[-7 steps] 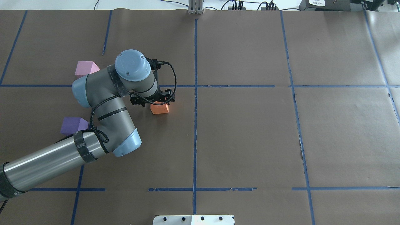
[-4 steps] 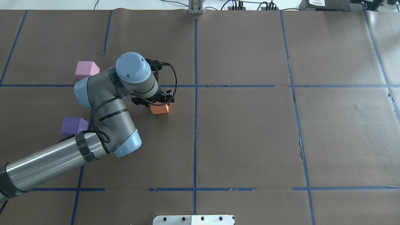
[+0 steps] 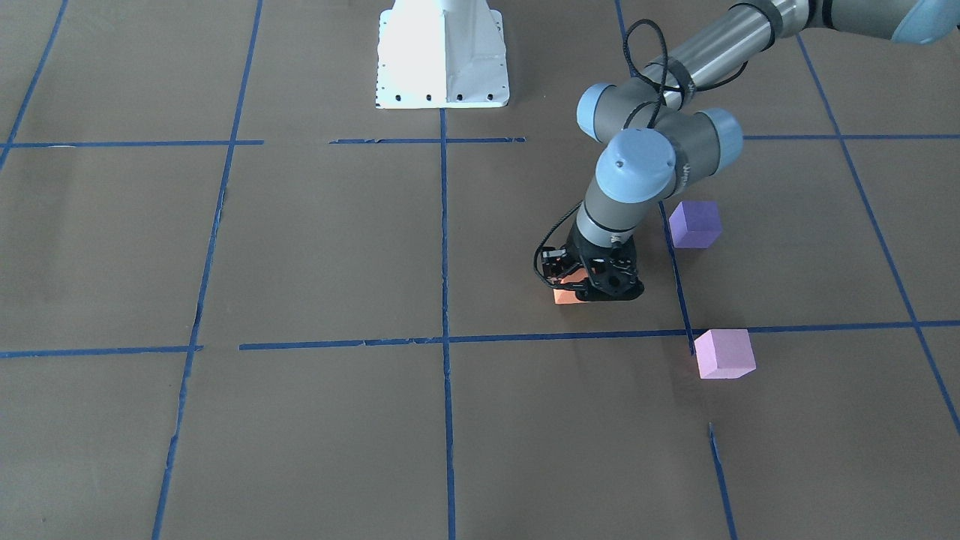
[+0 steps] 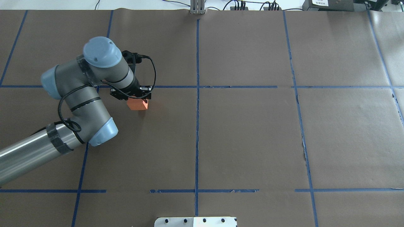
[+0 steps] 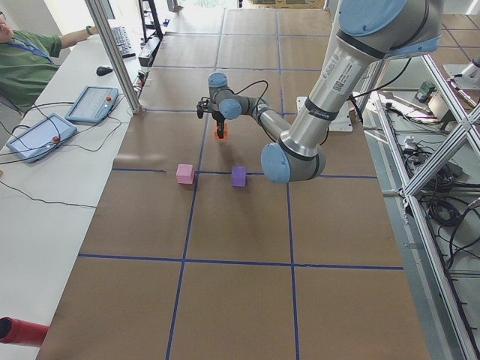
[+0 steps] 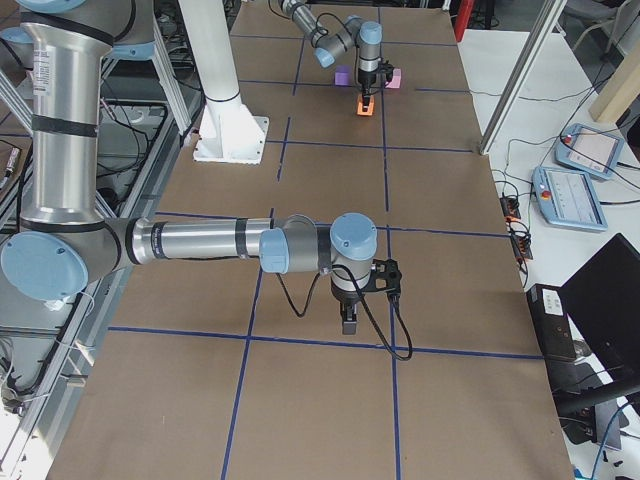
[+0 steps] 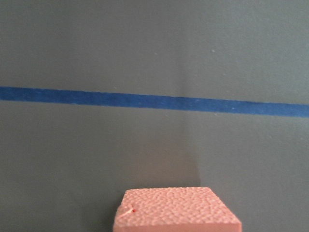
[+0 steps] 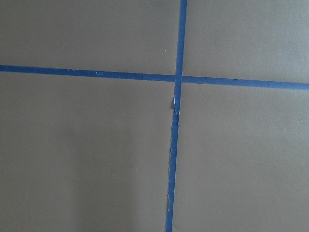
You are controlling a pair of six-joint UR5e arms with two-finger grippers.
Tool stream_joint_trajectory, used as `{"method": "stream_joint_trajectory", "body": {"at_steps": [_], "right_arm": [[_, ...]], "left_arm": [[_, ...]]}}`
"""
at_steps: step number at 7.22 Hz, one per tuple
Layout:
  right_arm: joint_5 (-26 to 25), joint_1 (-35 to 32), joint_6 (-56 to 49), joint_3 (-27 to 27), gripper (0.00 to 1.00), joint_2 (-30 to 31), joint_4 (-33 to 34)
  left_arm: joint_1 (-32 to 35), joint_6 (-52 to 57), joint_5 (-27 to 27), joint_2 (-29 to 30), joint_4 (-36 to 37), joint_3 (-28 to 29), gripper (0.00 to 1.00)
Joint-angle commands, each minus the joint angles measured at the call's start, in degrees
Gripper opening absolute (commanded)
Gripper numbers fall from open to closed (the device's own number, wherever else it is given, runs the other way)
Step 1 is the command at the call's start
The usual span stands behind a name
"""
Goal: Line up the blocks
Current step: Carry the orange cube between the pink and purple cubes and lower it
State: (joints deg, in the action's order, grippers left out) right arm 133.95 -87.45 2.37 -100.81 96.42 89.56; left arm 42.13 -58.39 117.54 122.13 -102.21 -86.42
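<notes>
My left gripper [image 4: 132, 95] is shut on the orange block [image 4: 138, 104] and holds it low over the brown table, just below a blue tape line. The front-facing view shows the gripper [image 3: 594, 287] around the orange block [image 3: 566, 293]. The block's top fills the bottom of the left wrist view [image 7: 176, 210]. The dark purple block [image 3: 695, 223] and the pale pink block [image 3: 724, 353] rest apart on the table, further towards my left. In the overhead view my arm hides both. My right gripper [image 6: 347, 320] shows only in the exterior right view, so I cannot tell whether it is open.
Blue tape lines [image 4: 197, 94] divide the brown paper table into a grid. My white base plate [image 4: 195, 221] sits at the near edge. An operator [image 5: 30, 67] and tablets [image 5: 90, 103] are at a side table.
My left arm has swung left and slightly away from me, carrying the orange block with it. In the overhead view the arm now covers the pink and purple blocks.
</notes>
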Motion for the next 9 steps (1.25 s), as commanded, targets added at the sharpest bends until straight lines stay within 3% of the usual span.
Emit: {"method": "stream_joint_trajectory", "body": {"at_steps": [1,2,5,7,8,9], "right_arm": [[0.00,0.00,0.00,0.00,1.00,0.00,0.00],[0.00,0.00,0.00,0.00,1.00,0.00,0.00],[0.00,0.00,0.00,0.00,1.00,0.00,0.00],[0.00,0.00,0.00,0.00,1.00,0.00,0.00],[0.00,0.00,0.00,0.00,1.00,0.00,0.00],[0.00,0.00,0.00,0.00,1.00,0.00,0.00]], "left_arm": [[7.84,13.94,2.87,-8.02,0.26,-2.17,0.00],[9.10,18.09,2.96,-11.01,0.17,-1.91,0.00],[9.29,19.10,4.89,-12.09,-0.01,-0.59,0.04],[8.93,18.75,4.89,-11.83,-0.27,0.37,0.75],[8.93,18.40,4.89,-11.83,-0.10,0.29,1.00],[8.93,18.39,6.29,-11.83,0.17,0.20,1.00]]}}
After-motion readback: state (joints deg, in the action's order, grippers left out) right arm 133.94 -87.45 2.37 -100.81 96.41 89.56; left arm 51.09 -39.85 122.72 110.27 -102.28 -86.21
